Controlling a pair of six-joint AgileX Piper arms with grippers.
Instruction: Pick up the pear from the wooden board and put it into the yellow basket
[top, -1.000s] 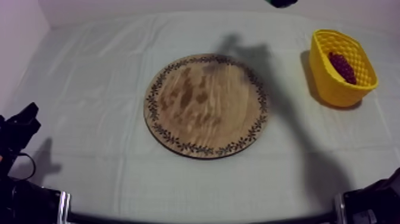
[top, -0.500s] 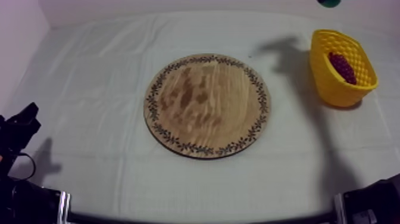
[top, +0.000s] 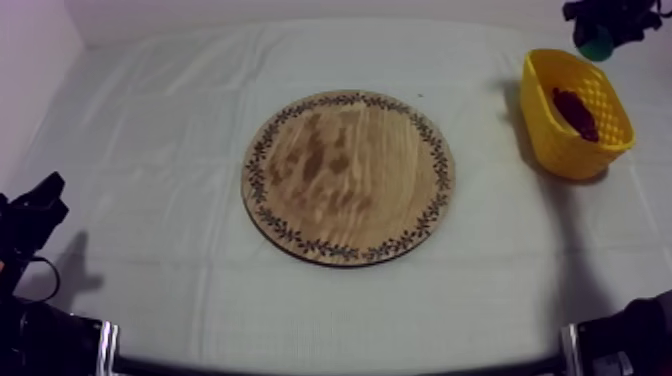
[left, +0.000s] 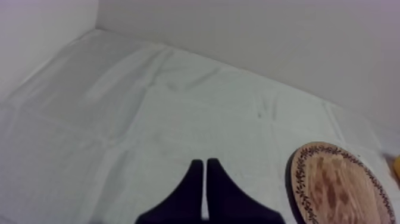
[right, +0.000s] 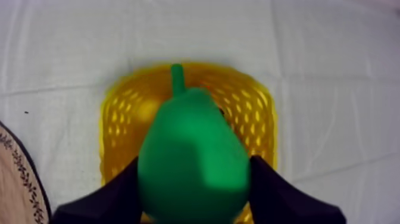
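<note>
My right end effector (top: 600, 20), clamped on the pear (right: 193, 164), hangs over the yellow basket (top: 556, 140) at upper right; my left end effector (left: 206, 167) has its fingers together.

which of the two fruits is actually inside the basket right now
The dark red bunch of grapes: it lies inside the yellow basket. The green pear is held over the basket in the right gripper, not in it.

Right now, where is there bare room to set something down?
Bare: the wooden board, the cloth left of it, and the strip between it and the yellow basket. Crowded: the basket, grapes inside, right hand holding the pear above.
</note>
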